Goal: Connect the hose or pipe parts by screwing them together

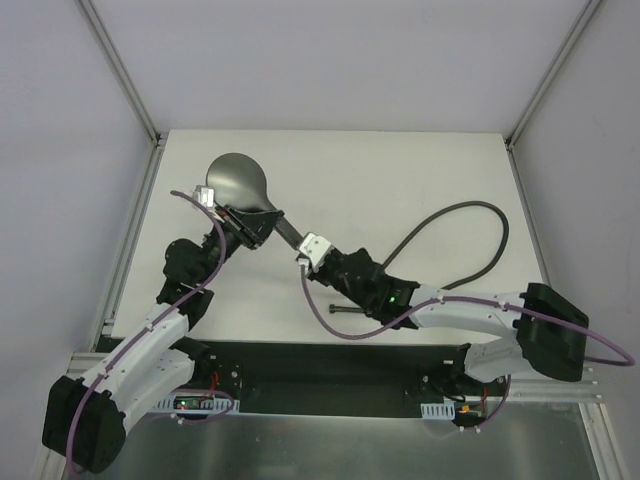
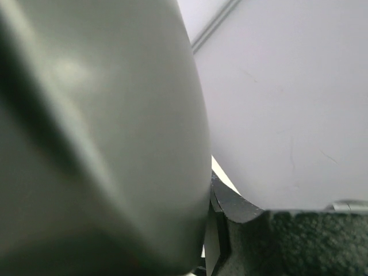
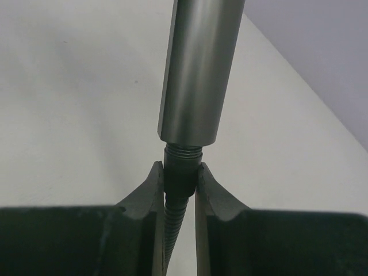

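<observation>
- The right gripper (image 3: 179,174) has its two dark, matte fingers (image 3: 218,201), each curving to a thin tip, pinched together on the hose's end fitting (image 3: 179,181), a short dark collar
- Just above the fingertips a narrow band of fine threads (image 3: 183,154) shows between that collar and the mouth of the handle (image 3: 194,75), a straight tube of smooth brushed metal with a satin sheen
- Below the collar the hose (image 3: 174,221) drops between the fingers, its skin ribbed in tight rings
- The left gripper (image 1: 252,228) is clamped on the shower head (image 1: 237,180) where the round head narrows into the handle
- In the left wrist view the grey shell fills most of the picture, smooth and bulging, beside one grainy black finger (image 2: 287,241)
- From above, the head is a dull grey disc over the far-left part of the white table (image 1: 400,170), and its handle tapers towards the right gripper
- The hose, thin and dark grey, sweeps in a wide open loop across the right half of the table and passes under the right arm
- A short straight dark stretch (image 1: 343,311) lies flat near the table's near edge
</observation>
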`<action>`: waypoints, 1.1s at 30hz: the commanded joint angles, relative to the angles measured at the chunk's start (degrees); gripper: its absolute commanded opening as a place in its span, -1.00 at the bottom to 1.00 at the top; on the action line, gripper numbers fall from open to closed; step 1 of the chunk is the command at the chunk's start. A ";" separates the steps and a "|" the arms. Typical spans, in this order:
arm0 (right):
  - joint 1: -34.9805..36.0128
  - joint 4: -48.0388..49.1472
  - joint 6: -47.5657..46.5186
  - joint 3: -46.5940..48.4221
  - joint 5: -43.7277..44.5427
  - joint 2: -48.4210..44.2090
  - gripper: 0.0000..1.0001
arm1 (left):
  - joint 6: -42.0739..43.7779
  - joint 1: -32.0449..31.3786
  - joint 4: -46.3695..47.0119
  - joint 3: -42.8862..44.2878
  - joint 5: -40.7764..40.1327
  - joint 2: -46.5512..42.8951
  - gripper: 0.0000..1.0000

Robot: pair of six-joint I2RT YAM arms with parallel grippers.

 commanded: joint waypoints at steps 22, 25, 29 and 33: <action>-23.04 9.15 23.59 -13.01 -55.95 -14.21 0.10 | 0.45 -1.20 42.93 0.99 21.40 18.77 -1.00; -22.26 6.34 23.95 -14.07 -48.13 -17.63 0.50 | 4.31 -1.64 30.83 1.61 14.57 15.61 -1.00; -16.64 -0.33 17.04 -13.73 -31.18 -19.93 0.67 | 7.31 -1.64 13.47 4.06 2.95 10.08 -1.00; -8.82 -5.35 9.65 -9.69 -7.04 -17.91 0.76 | 8.02 -1.82 5.47 4.33 -3.74 6.20 -1.00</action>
